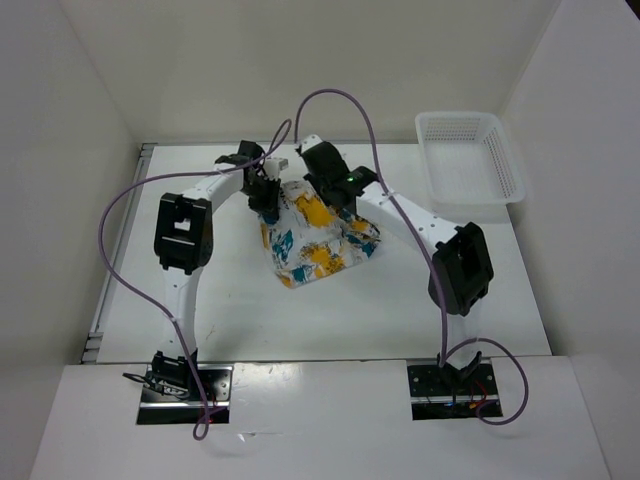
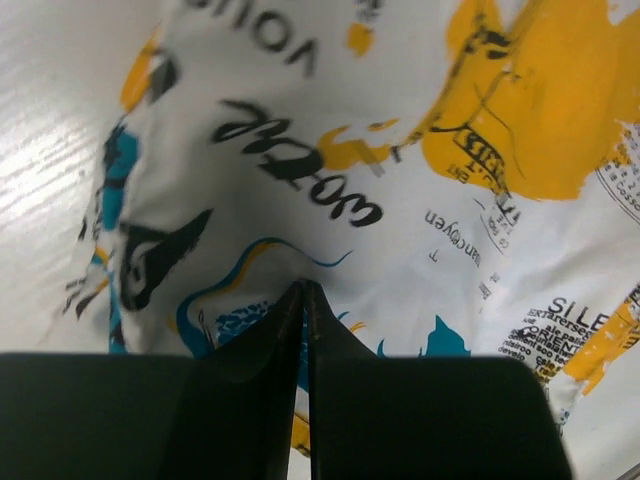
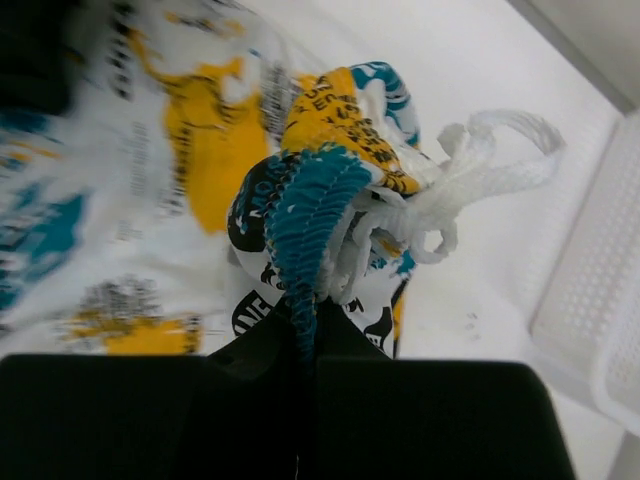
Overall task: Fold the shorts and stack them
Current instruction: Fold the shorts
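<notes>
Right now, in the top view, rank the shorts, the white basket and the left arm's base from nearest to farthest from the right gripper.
From the right gripper:
1. Shorts, pinched in it, mid-table.
2. White basket, far right corner.
3. Left arm's base, near left edge.

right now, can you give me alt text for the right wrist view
The right tool is shut on a bunched edge of the shorts, printed teal, yellow and black. A white drawstring loops out to its right, and a white lattice basket shows at the frame's right edge.
</notes>
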Available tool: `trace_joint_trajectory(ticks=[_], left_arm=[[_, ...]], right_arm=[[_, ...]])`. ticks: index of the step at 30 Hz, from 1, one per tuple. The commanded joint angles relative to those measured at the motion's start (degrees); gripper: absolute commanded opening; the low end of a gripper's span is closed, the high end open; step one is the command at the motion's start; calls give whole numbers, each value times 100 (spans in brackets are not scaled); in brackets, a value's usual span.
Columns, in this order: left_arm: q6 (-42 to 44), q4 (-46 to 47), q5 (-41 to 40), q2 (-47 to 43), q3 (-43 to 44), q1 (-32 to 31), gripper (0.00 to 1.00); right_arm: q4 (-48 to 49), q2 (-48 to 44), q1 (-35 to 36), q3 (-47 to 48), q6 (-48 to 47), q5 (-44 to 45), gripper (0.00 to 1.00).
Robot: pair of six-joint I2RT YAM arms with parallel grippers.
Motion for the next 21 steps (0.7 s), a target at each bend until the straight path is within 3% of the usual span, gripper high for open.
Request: trace_joint_trajectory(ticks=[1,14,18,21], left_arm=[[40,44,153,368,194,-42,10],[40,-70,170,579,678,-42,10],[40,-122,57,579,731,-42,11],[40,-123,-58,579,731,10,12]], right_arm=[[114,247,534,759,157,49,0],[429,1600,1045,1419,157,-65,2],[483,2004,1238,1770,210,-240,12],[431,2180,1353,2138,140,-511,27]])
